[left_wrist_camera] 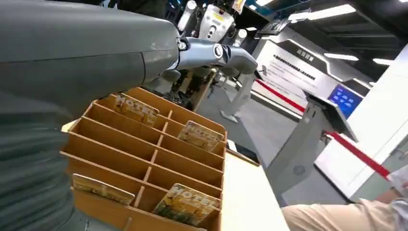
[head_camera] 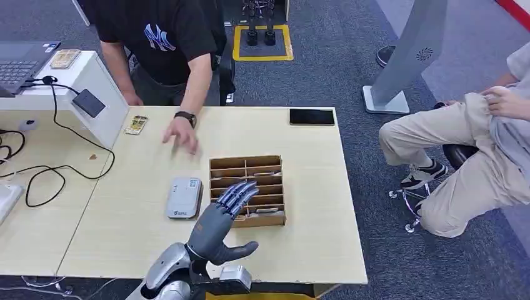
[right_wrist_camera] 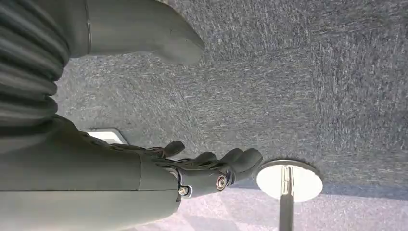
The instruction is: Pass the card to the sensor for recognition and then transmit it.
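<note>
A brown cardboard sorting box (head_camera: 247,190) with several slots stands on the light wooden table (head_camera: 312,250). My left hand (head_camera: 226,215) hovers over its near left part, fingers stretched out and apart, holding nothing. In the left wrist view the left hand (left_wrist_camera: 159,53) reaches over the box (left_wrist_camera: 144,159), where "HOTEL" cards (left_wrist_camera: 185,204) stand in separate slots, another card (left_wrist_camera: 199,135) further along. A grey flat sensor (head_camera: 184,197) lies just left of the box. My right hand (right_wrist_camera: 197,168) hangs over grey carpet, loosely extended and empty.
A person in a black shirt leans over the far side, one hand (head_camera: 181,134) above the table. A card (head_camera: 136,124) lies near a white stand with a black reader (head_camera: 89,102). A black tablet (head_camera: 312,117) lies at the far edge. Another person (head_camera: 475,156) sits at the right.
</note>
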Action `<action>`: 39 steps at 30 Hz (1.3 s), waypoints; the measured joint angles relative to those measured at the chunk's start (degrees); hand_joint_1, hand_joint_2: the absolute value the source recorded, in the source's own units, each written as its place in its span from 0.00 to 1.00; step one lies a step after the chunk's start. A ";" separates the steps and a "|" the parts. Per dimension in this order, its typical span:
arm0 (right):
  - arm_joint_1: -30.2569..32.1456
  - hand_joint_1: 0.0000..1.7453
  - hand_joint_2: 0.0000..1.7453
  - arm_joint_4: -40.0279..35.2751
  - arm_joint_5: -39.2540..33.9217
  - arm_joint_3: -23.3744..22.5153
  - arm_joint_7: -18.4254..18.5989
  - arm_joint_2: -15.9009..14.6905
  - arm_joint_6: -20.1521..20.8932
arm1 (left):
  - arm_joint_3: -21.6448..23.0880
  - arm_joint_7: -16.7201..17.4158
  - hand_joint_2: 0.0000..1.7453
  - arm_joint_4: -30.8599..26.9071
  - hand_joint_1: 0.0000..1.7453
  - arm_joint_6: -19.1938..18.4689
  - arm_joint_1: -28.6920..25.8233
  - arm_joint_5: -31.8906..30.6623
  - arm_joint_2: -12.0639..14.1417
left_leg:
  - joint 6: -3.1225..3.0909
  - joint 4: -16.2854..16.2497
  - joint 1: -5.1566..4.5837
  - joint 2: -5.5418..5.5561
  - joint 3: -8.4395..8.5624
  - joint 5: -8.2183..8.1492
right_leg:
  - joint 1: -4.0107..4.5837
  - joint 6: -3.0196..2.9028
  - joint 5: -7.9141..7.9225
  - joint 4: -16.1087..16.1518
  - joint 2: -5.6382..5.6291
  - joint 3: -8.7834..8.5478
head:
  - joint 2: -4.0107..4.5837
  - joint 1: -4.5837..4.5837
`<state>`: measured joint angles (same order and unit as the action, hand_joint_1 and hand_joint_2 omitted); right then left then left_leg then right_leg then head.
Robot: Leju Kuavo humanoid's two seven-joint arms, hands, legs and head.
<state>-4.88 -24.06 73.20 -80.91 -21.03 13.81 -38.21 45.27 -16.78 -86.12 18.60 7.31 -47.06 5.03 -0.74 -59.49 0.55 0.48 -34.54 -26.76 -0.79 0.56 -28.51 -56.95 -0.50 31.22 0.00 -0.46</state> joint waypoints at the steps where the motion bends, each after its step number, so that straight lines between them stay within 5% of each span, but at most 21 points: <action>1: 0.00 0.00 1.00 0.00 0.04 0.06 0.02 0.00 0.00 | 0.37 1.54 1.00 0.52 0.00 0.09 0.42 -2.08 0.05 | 0.00 0.00 0.00 0.01 0.00 0.00 | 0.00 0.00 0.00 0.00 0.01 0.00 | 0.00 0.00; 15: -0.03 0.00 1.00 0.35 0.20 0.33 0.59 -0.07 0.00 | 4.44 13.96 1.00 7.91 0.00 1.58 4.11 -19.93 0.24 | 0.00 0.00 0.00 0.00 -0.01 0.00 | 0.00 0.00 0.00 0.00 0.00 -0.01 | 0.00 0.00; 31: -0.04 0.00 1.00 1.03 0.17 0.42 0.55 -0.11 0.00 | 4.59 17.29 1.00 10.23 0.00 11.67 3.89 -28.08 -0.61 | 0.00 0.00 0.00 0.00 -0.02 0.00 | 0.00 0.00 0.00 0.00 0.00 -0.01 | 0.00 0.00; 39: -0.04 0.00 1.00 1.38 0.20 0.44 0.59 -0.24 0.00 | 3.91 19.86 1.00 11.23 0.00 13.11 3.24 -31.93 -0.87 | 0.00 0.00 0.00 0.00 -0.03 0.00 | 0.00 0.00 0.00 0.00 0.00 0.00 | 0.00 0.00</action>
<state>-4.91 -22.69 73.40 -80.48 -20.44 13.57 -38.21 49.18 3.08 -74.88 31.71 10.55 -78.99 4.15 -0.74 -59.48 0.55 0.48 -34.57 -26.76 -0.79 0.56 -28.51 -56.95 -0.50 31.21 0.00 -0.46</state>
